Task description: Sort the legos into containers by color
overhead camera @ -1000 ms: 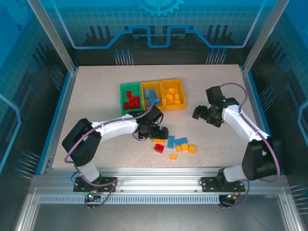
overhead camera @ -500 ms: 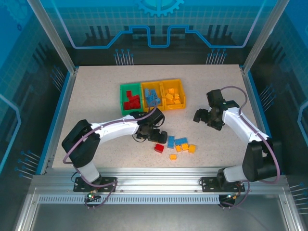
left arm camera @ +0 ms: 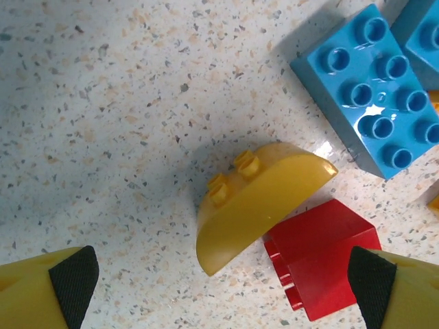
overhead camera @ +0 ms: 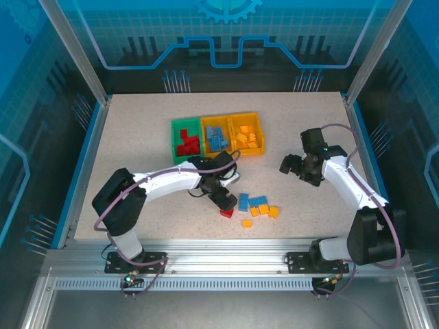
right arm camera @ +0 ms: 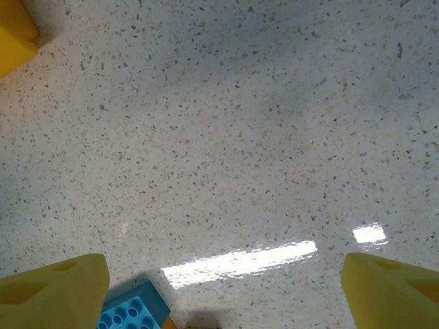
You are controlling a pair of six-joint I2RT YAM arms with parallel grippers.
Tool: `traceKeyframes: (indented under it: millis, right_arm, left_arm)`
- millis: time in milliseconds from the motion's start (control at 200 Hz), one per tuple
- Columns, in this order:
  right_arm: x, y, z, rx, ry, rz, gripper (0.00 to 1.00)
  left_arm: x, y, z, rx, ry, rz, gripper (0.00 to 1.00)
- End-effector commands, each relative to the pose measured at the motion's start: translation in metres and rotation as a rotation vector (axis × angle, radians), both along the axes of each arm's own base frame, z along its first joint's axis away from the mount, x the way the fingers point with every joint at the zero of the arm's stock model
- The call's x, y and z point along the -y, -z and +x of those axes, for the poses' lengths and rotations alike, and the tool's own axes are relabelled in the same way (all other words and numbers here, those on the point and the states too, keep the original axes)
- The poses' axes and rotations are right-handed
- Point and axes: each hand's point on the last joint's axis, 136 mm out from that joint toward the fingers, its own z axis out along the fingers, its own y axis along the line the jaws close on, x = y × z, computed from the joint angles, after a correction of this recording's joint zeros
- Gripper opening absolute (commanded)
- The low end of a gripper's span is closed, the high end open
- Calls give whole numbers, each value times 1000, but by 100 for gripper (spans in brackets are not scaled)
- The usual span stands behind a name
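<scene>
Beneath my left pincer [left arm camera: 223, 277], jaws wide apart, nothing held: rounded yellow brick [left arm camera: 257, 199] touching red brick [left arm camera: 322, 264], blue brick [left arm camera: 367, 89] near. My right pincer [right arm camera: 230, 288], also apart, hovers over table [right arm camera: 240, 137]. Containers [overhead camera: 216, 118] already hold red, blue, orange loads. Handful of legos [overhead camera: 259, 203] left loose, perhaps more hidden under arm.

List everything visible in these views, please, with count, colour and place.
containers: three, one green and two yellow-orange, joined in a row, far-centre
binned legos: several each, red in the green container, blue in the middle, yellow-orange in the right
rounded lego: one, yellow, near-centre
loose red lego: one, red, beside the rounded lego
loose blue legos: two, blue, near-centre
loose orange legos: about four, yellow-orange, by the blue ones
table: one, speckled beige
left claw: one, yellow-fingered, open over the rounded lego
right claw: one, yellow-fingered, open over bare table right of the containers
</scene>
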Motion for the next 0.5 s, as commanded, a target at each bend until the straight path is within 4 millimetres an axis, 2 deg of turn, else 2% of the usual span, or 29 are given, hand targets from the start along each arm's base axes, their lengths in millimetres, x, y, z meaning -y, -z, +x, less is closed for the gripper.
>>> traceKeyframes:
  millis: [0,225,495]
  right_arm:
    - [4,-1,-4,1,6,8,89]
    - [7,0,-5,-3,12,5,89]
    - [11,2,-6,-6,24,16,90]
  left_arm:
    - [6,-4,10,29,120,14,97]
    - [9,3,17,11,182,22,92]
    - [3,7,6,-5,245,6,90]
